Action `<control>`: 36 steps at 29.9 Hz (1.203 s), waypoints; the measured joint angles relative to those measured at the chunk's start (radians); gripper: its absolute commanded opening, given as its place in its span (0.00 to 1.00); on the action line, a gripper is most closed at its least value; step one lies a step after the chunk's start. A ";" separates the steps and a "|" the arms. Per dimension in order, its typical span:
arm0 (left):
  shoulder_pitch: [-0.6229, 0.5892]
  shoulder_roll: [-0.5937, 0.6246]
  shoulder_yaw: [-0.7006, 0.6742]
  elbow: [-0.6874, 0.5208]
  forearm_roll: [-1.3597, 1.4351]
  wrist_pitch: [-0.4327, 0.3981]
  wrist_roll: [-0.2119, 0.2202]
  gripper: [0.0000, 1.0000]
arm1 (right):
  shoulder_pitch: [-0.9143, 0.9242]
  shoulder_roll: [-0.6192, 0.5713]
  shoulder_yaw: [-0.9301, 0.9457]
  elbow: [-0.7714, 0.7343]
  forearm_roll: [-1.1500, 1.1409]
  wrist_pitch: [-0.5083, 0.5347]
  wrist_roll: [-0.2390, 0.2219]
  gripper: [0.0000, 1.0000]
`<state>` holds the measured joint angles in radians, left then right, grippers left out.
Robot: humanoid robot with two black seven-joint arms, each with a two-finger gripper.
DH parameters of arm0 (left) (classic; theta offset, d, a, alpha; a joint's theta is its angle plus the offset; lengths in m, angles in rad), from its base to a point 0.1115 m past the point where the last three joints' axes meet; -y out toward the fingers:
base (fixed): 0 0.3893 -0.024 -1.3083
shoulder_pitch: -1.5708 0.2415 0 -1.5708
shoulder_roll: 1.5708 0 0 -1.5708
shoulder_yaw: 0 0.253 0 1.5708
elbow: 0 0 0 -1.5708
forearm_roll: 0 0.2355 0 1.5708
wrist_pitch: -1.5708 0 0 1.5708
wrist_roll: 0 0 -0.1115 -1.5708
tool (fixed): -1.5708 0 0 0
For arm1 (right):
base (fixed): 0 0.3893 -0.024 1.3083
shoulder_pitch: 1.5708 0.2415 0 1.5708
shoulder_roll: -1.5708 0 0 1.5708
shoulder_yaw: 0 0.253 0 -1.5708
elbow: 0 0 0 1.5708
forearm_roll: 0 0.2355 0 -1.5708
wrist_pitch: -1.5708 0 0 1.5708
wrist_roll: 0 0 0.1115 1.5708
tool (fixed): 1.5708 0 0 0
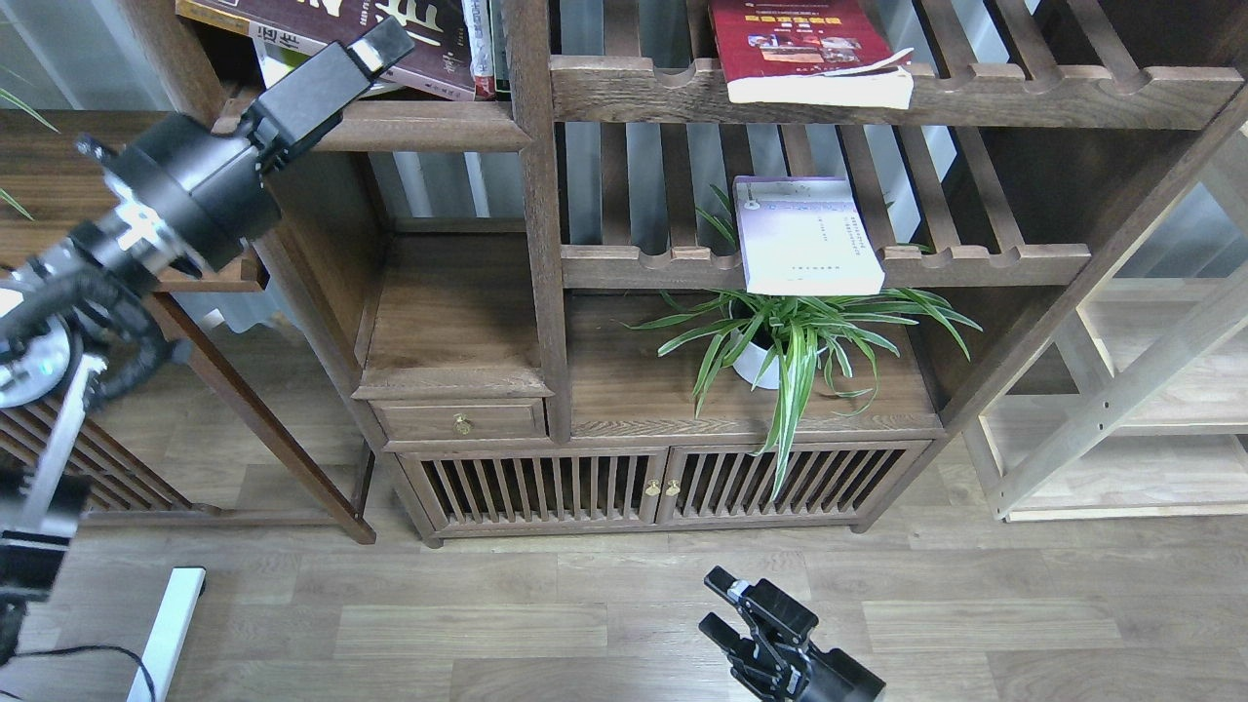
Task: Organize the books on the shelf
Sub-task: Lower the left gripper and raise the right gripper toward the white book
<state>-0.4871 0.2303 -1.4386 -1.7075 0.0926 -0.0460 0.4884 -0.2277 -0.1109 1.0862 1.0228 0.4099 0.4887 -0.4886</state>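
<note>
My left gripper (382, 47) points up and right at the front of the solid dark shelf (429, 125). Its fingers overlap, so I cannot tell its state. Just beyond it a large maroon book (409, 29) lies slanted in that bay. Only a pale yellowish sliver of the yellow-green book (268, 63) shows beneath it. The red book (795, 44) lies flat on the top slatted rack, overhanging its rail. On the lower slatted rack lies the lavender-white book (804, 234). My right gripper (714, 604) is open, low over the floor at the bottom centre, holding nothing.
Narrow upright spines (485, 44) stand at the bay's right side against the post (536, 195). A potted spider plant (790, 341) sits under the lavender-white book. A ledge with a brass-knobbed drawer (458, 419), a side table (205, 263) and a pale wooden rack (1121, 429) surround the case.
</note>
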 measured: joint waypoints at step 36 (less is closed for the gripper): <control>0.438 -0.230 -0.059 0.351 -0.108 -0.443 0.000 0.98 | 0.060 -0.022 0.124 0.243 -0.088 0.000 0.030 0.89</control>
<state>-0.0495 0.0000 -1.4972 -1.3562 -0.0151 -0.4888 0.4888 -0.1681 -0.1326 1.2099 1.2655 0.3220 0.4887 -0.4583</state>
